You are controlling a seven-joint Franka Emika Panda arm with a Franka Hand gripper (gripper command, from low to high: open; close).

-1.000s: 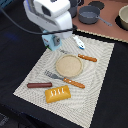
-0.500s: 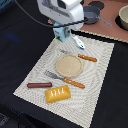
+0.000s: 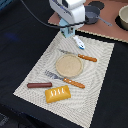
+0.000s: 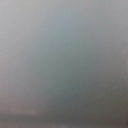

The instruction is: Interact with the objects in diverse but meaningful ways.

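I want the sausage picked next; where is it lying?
In the exterior view, the sausage lies on the placemat, near its left corner, just left of the bread loaf, below the fork.

Exterior view: evenly lit, soft and low in detail, faint shadows.
Wrist view: featureless grey-green blur, nothing in focus.

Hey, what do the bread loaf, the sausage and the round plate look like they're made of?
Bread loaf: likely moulded plastic, smooth yellow-orange with even scored grooves. Sausage: probably plastic too, uniform reddish-brown, no texture. Round plate: matte tan, could be wood or plastic; too blurry to tell.
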